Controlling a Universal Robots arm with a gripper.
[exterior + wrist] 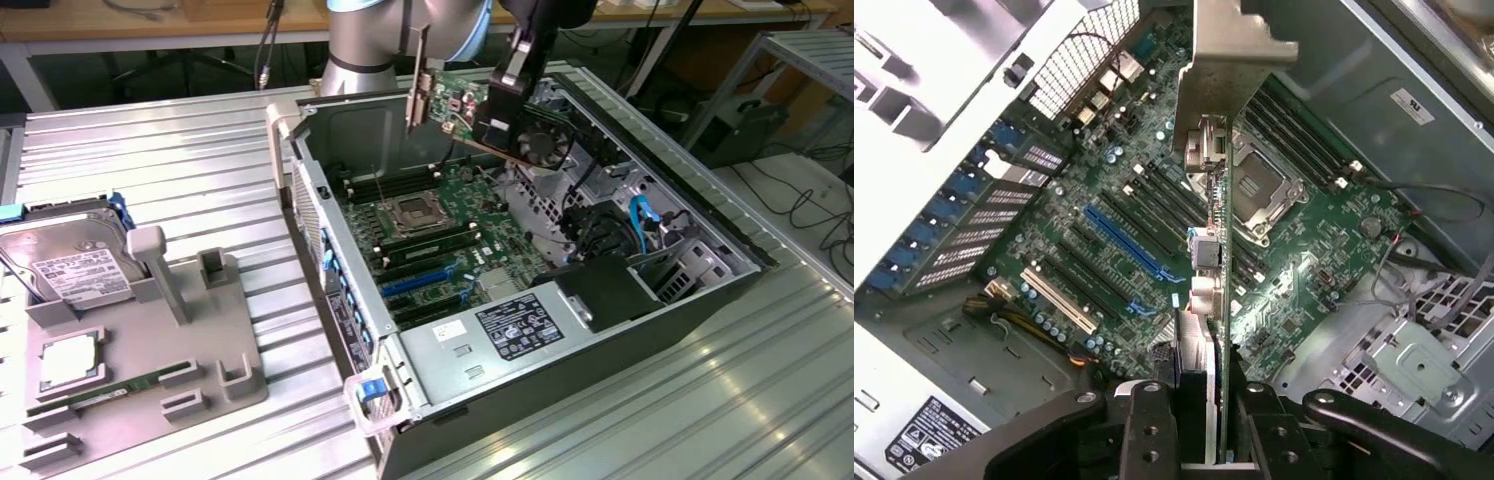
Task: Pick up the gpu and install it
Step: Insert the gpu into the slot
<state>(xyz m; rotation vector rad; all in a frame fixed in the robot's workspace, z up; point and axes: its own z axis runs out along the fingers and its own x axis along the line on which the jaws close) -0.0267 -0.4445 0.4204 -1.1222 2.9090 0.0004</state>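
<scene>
The tool (499, 128) pinches the gpu (461, 106) tight and holds it in the air over the open computer case (587, 395). The card looks light, stiff and easy to break. Its flat sides by the black fan seem the best place to hold.

The gpu (461, 105), a green board with black fan cooler and long silver end bracket, is held aloft, tilted on edge, above the open case's (694, 290) far end.
</scene>
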